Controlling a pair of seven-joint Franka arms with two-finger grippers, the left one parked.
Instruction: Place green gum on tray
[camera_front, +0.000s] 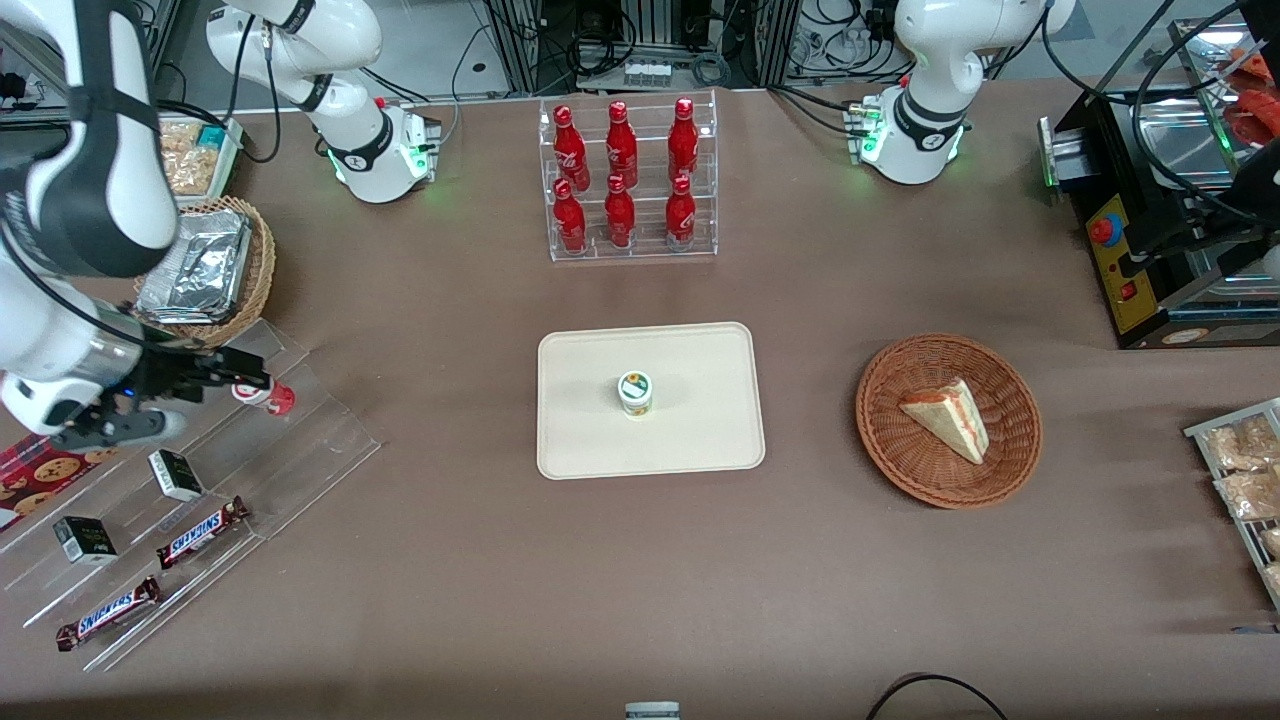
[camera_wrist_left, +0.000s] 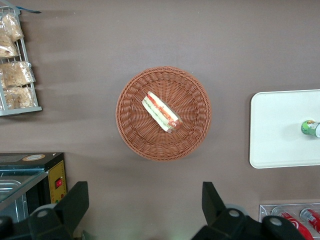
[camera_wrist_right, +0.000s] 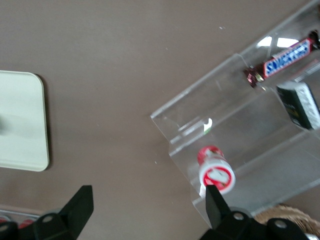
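The green gum (camera_front: 635, 392) stands upright on the cream tray (camera_front: 700, 430) near its middle, white lid and green-yellow label facing up. The left wrist view also catches the green gum (camera_wrist_left: 310, 128) on the tray (camera_wrist_left: 280, 125). My gripper (camera_front: 240, 372) hangs open and empty toward the working arm's end of the table, well away from the tray, over the clear acrylic display shelf (camera_front: 300, 430). In the right wrist view the gripper (camera_wrist_right: 148, 205) shows its fingers wide apart over bare table, with one fingertip (camera_wrist_right: 215, 200) beside a red-labelled gum bottle (camera_wrist_right: 216, 170). A tray corner (camera_wrist_right: 22, 120) shows there too.
The red gum bottle (camera_front: 268, 397) sits on the acrylic shelf with Snickers bars (camera_front: 200, 532) and small black boxes (camera_front: 175, 475). A wicker basket of foil packs (camera_front: 205, 265) stands by the working arm. A cola bottle rack (camera_front: 625, 180) and a sandwich basket (camera_front: 948, 418) flank the tray.
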